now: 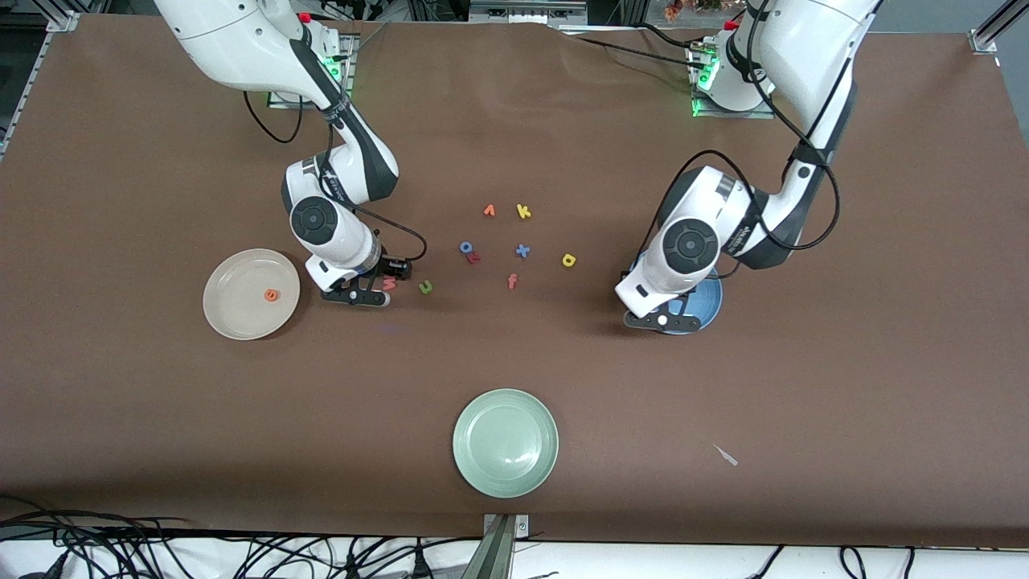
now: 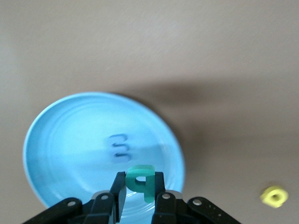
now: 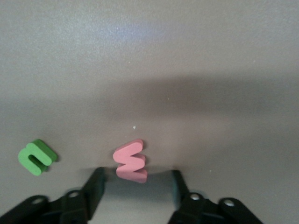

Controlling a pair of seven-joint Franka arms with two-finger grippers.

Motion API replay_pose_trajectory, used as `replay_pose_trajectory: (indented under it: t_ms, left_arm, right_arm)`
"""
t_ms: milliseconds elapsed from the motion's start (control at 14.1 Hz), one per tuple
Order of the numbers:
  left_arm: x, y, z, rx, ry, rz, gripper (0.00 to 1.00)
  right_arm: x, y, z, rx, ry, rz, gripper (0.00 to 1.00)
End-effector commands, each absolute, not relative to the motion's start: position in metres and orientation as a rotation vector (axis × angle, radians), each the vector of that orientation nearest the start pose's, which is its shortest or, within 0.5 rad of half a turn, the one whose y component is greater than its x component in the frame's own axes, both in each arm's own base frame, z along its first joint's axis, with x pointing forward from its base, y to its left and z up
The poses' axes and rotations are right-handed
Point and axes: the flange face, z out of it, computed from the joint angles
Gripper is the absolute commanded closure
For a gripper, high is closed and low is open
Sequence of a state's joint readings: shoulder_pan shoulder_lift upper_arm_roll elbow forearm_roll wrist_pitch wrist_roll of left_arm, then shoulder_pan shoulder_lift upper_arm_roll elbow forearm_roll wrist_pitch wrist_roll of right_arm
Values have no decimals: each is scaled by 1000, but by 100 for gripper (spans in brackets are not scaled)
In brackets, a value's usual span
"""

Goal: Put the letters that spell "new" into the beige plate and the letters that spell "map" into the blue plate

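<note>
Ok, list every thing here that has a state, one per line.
left gripper: over the blue plate, shut on the teal p
teal p: held in the air
blue plate: holds the blue m
blue m: flat in the plate
right gripper: low at the table, fingers either side of the pink w
pink w: on the table
green n: on the table beside it
beige plate: holds the orange e
orange e: flat in the plate

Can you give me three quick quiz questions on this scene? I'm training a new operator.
1. True or false: the left gripper holds the teal p over the blue plate.
2. Which letter lies in the beige plate? A) green n B) orange e C) yellow a
3. Fill in: the right gripper straddles the pink ___.

Key: 1 true; 2 B, the orange e; 3 w, jaws open around it, not yet touching.
</note>
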State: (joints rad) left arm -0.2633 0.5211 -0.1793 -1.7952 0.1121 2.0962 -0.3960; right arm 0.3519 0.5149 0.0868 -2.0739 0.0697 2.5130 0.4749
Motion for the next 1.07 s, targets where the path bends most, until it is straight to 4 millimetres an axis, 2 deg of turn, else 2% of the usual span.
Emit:
replay_pose_trajectory:
  t_ms: [0, 213, 285, 427, 569, 640, 712, 783, 996]
  left_arm:
    - [554, -252, 242, -3012, 212, 305, 90]
    - [538, -248, 216, -3025, 238, 266, 90]
    - [537, -248, 214, -3015, 260, 248, 89]
    - [537, -247, 213, -3007, 271, 244, 89]
    - [535, -246, 206, -3005, 272, 253, 86]
    - [534, -247, 206, -3005, 275, 253, 68]
    - [534, -247, 206, -3004, 275, 255, 26]
    - [534, -247, 208, -3005, 275, 250, 1]
    - [536, -252, 219, -3012, 278, 229, 1]
  right_arm:
    - [523, 248, 165, -3085, 179, 144, 58]
    - [523, 249, 167, -3082, 204, 147, 76]
    - [525, 249, 168, -3081, 228, 145, 80]
    - [531, 251, 175, -3073, 239, 125, 86]
    - [541, 254, 193, -3083, 238, 163, 87]
    - [550, 251, 206, -3096, 226, 199, 87]
    - [559, 240, 220, -3115, 211, 221, 87]
    - [566, 227, 231, -3132, 176, 251, 87]
    - [576, 178, 245, -3164, 64, 338, 87]
